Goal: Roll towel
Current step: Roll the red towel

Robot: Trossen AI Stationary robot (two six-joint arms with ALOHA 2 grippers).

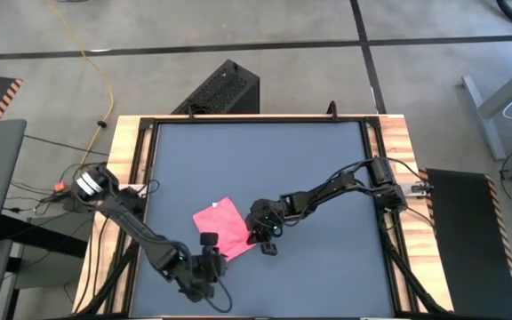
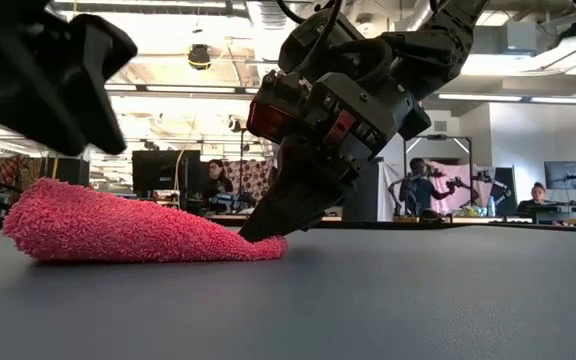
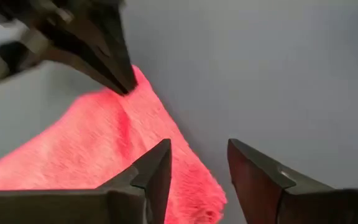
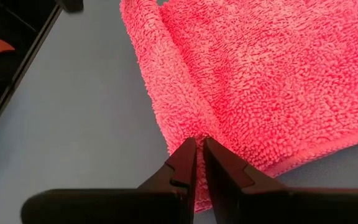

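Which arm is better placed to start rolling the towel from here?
Right, probably. The right gripper is already nipped shut on the towel edge, fingertips down at the table. The left gripper hovers open over the other corner, gripping nothing.

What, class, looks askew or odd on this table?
Little is odd. The towel lies askew to the table edges, bunched rather than flat. The right gripper pinches its edge; the left gripper hovers open beside it.
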